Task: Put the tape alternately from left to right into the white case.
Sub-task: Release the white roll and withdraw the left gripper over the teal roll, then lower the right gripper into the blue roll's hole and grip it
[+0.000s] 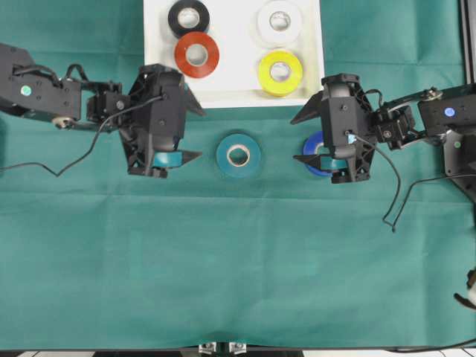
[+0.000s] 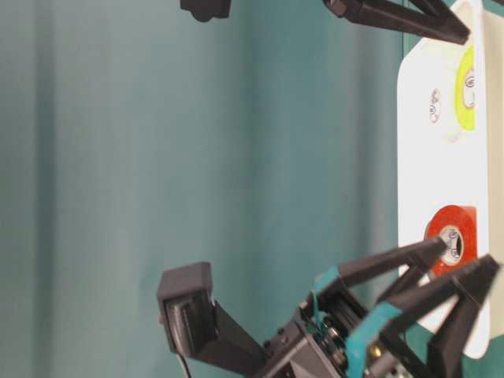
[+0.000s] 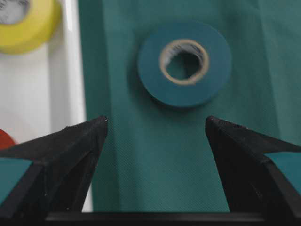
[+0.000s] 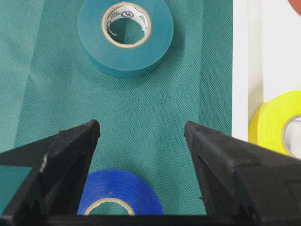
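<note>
Tape rolls: four lie flat in the white case (image 1: 234,88) at the far edge of the counter (image 1: 223,260), which is covered in green cloth: black roll (image 1: 188,18), orange-red roll (image 1: 196,54), white roll (image 1: 280,22), yellow roll (image 1: 280,72). Teal roll (image 1: 239,155) lies flat on the cloth just in front of the case, between both grippers. Blue roll (image 1: 316,152) sits partly under the right gripper (image 1: 303,139). Left gripper (image 1: 195,134): jaws spread wide, holding nothing, aimed at the teal roll. Right gripper: jaws also wide apart, nothing gripped, blue roll below between them.
</note>
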Motion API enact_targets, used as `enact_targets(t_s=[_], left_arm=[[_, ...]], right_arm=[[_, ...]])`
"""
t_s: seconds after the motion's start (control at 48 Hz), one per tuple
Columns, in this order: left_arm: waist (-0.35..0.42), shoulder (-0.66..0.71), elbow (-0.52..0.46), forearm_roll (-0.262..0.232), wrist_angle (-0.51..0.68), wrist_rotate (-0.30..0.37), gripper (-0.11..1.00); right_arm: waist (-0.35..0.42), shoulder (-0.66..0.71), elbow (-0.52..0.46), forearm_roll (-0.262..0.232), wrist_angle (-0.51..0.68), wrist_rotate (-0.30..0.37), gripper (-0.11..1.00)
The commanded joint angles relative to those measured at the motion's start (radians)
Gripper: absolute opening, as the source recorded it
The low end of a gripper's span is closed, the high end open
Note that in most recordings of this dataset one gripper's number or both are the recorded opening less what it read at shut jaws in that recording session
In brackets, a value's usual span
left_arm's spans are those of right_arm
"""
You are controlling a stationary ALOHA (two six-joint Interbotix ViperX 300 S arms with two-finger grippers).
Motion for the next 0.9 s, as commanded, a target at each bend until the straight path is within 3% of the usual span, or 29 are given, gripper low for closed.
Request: enact_targets(t_s=[0.0, 0.271, 0.876], left_arm=[[-0.012, -0.026, 0.015, -0.003, -0.003, -0.008, 0.83], [-0.034, -0.028, 0.028, -0.002, -0.005, -0.060, 0.83], [-0.034, -0.026, 0.031, -0.002, -0.003, -0.060, 0.83]], right_arm=[[0.003, -0.008, -0.006, 0.002, -0.008, 0.000, 0.80], [0.003, -0.006, -0.005, 0.002, -0.008, 0.000, 0.80], [0.003, -0.009, 0.014, 0.002, 0.002, 0.002, 0.80]])
